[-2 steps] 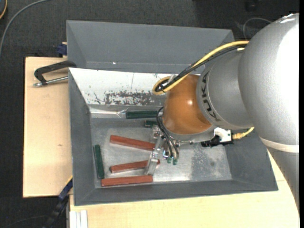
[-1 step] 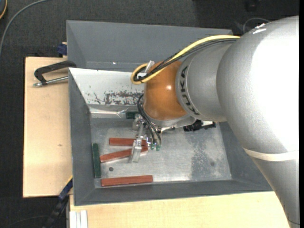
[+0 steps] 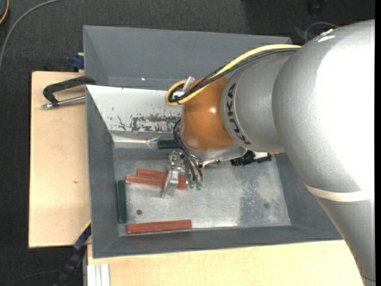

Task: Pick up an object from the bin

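Down low, somewhat left of the middle of the bin point(image 3: 100, 177): gripper point(image 3: 177, 182). Just to its right, bare grey floor, open all the way to the right wall. To its left, less room, narrowed first by the red sticks point(image 3: 147, 176) and then, farther on, by a green stick point(image 3: 121, 201) lying lengthwise close along the left wall. Toward the front, a stretch of free floor marked with one dark speck point(image 3: 139, 213), then a long red bar point(image 3: 158, 226) lying flat just beside the front wall and parallel to it.

Right under the gripper and reaching out to its left: the red sticks, two short flat pieces, side by side and slightly angled, their right ends hidden beneath the tool. Appears to touch or nearly touch those ends. Spread or closed, cannot tell.

Behind the gripper, partly under the orange wrist cover, a small dark green piece point(image 3: 166, 143) near the back slope.
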Tool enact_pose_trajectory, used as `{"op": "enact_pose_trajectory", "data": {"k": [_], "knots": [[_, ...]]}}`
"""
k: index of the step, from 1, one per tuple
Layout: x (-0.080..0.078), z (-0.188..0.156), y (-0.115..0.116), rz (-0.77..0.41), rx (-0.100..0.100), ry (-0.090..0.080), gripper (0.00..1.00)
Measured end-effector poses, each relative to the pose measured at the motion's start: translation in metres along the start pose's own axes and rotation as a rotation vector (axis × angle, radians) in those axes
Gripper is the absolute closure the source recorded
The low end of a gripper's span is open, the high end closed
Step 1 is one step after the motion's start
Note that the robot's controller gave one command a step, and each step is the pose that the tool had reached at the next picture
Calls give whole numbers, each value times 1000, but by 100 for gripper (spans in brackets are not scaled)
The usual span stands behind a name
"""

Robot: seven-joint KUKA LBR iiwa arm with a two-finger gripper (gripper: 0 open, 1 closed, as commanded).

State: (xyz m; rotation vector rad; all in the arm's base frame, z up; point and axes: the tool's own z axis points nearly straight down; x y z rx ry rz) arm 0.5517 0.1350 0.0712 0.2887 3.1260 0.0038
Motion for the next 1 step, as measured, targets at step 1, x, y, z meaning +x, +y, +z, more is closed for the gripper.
{"op": "enact_pose_trajectory", "data": {"k": [1], "knots": [[-8, -143, -7, -344, -1, -10, 100]]}}
